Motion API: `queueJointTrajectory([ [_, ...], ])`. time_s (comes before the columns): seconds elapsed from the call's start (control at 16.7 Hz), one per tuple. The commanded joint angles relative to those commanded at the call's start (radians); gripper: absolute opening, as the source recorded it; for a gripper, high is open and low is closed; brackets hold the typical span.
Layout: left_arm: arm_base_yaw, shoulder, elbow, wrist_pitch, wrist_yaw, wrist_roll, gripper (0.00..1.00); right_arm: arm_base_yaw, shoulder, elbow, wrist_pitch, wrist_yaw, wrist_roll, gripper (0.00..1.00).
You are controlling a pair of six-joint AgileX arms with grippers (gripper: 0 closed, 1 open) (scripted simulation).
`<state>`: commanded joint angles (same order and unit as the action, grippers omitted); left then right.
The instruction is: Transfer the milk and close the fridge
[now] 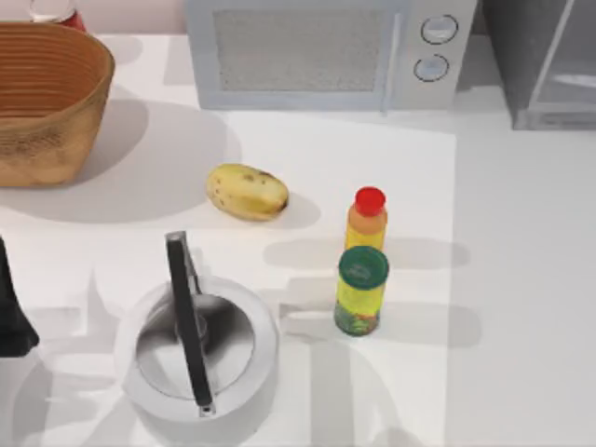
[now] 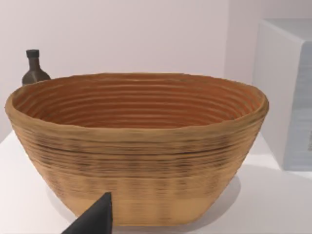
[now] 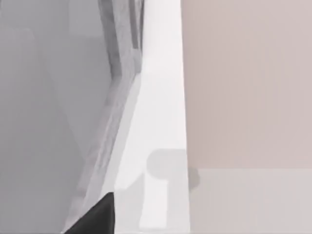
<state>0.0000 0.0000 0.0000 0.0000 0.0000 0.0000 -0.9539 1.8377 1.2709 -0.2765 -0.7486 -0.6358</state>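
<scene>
Your fridge (image 1: 545, 65) sits at the table's far right corner, door panel swung out; the right wrist view looks along its pale frame (image 3: 161, 122), close beyond a dark fingertip (image 3: 95, 217). Whether the right fingers are spread or pressed together, you cannot tell; same for the left, whose fingertip (image 2: 95, 219) points at the wicker basket (image 2: 136, 151) just ahead. The left arm (image 1: 11, 312) sits at the table's left edge. Possibly a dark bottle (image 2: 34, 68) behind the basket.
</scene>
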Motion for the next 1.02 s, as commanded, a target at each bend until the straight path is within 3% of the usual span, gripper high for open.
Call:
queueJointTrajectory([
  [0.18, 0.000, 0.000, 0.000, 0.000, 0.000, 0.000, 1.00, 0.034, -0.007, -0.004, 0.011, 0.016, 0.015, 1.00],
  [0.42, 0.000, 0.000, 0.000, 0.000, 0.000, 0.000, 1.00, 0.201, -0.048, -0.029, 0.070, 0.099, 0.091, 1.00],
  [1.02, 0.000, 0.000, 0.000, 0.000, 0.000, 0.000, 1.00, 0.748, -0.182, -0.208, 0.298, 0.507, 0.467, 1.00],
])
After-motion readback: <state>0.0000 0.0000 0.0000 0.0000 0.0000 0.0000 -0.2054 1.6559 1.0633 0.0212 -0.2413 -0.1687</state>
